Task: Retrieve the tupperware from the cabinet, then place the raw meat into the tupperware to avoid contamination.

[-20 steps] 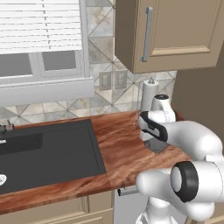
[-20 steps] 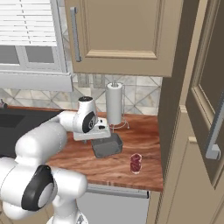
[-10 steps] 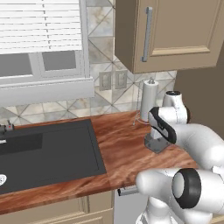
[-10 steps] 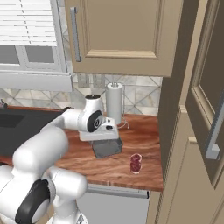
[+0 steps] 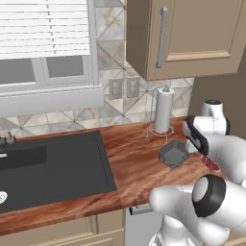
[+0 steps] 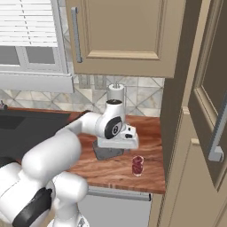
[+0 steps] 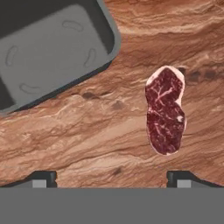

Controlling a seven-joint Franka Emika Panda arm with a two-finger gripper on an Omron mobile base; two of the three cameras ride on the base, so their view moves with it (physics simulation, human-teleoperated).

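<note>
One piece of raw meat (image 7: 165,111) lies flat on the wooden counter (image 7: 96,131), its long axis running away from the hand in the hand view. One empty tupperware (image 7: 48,48) sits just beside it, apart, skewed to the meat. Above both hangs the gripper (image 7: 111,177), fingers spread wide, holding nothing. One paper towel roll (image 5: 163,109) stands behind.

- The tupperware (image 6: 107,153) sits on the wooden counter (image 6: 150,165), partly hidden under the arm's hand.
- The raw meat (image 6: 137,165) stands just right of the tupperware, apart from it.
- The cabinet (image 6: 201,133) rises right of the raw meat.
</note>
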